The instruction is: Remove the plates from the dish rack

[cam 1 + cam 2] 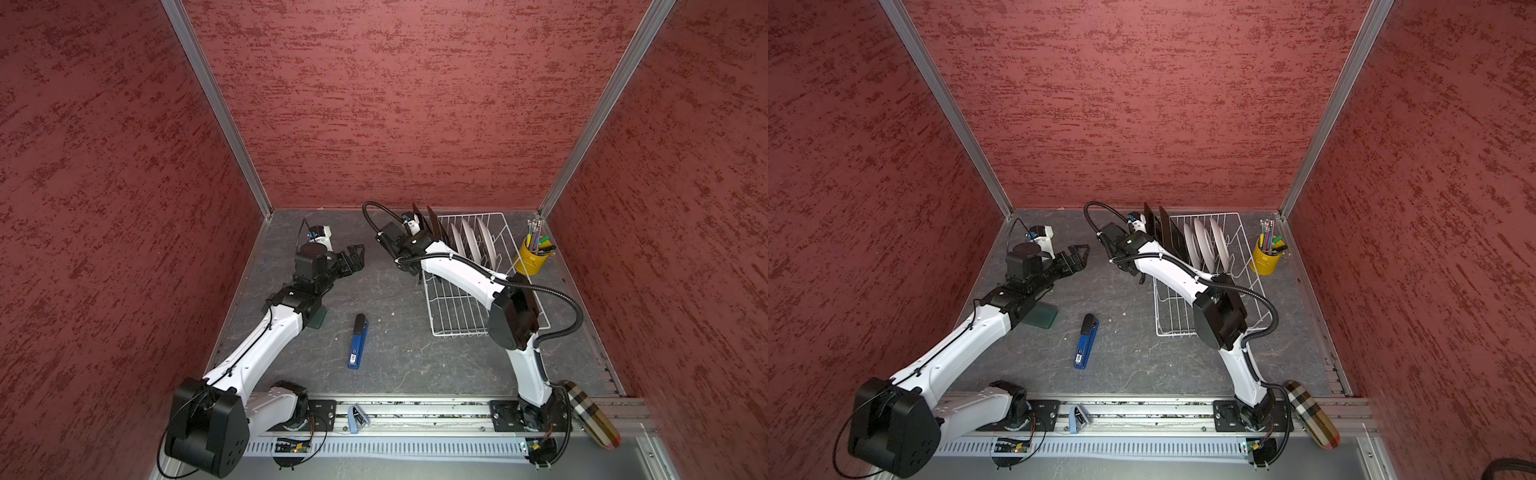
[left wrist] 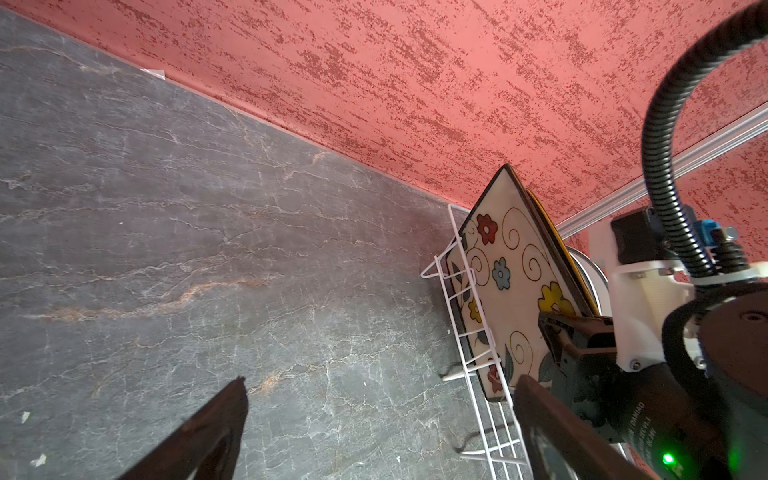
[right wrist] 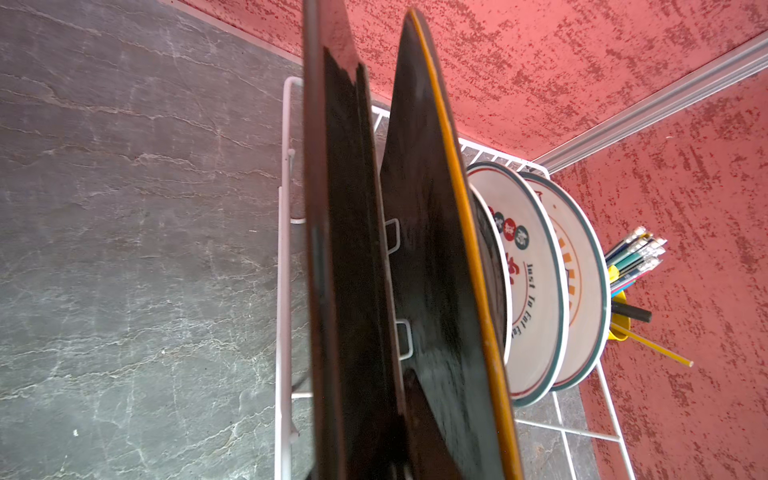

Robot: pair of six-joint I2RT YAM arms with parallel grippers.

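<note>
Right fingers clamped on square plate, 11 o'clock end of rack. Left fingers apart at 9 o'clock. Might slip: smooth plate falls, hits next plate.

- Both top views: high at 6 o'clock above the table, facing steeply down, far off. They share the whole scene, with the rack at 2 o'clock.
- Left wrist: low and near, facing the flowered face of the front plate.
- Right wrist: very close, edge-on behind that plate. Both wrist views share it.
</note>
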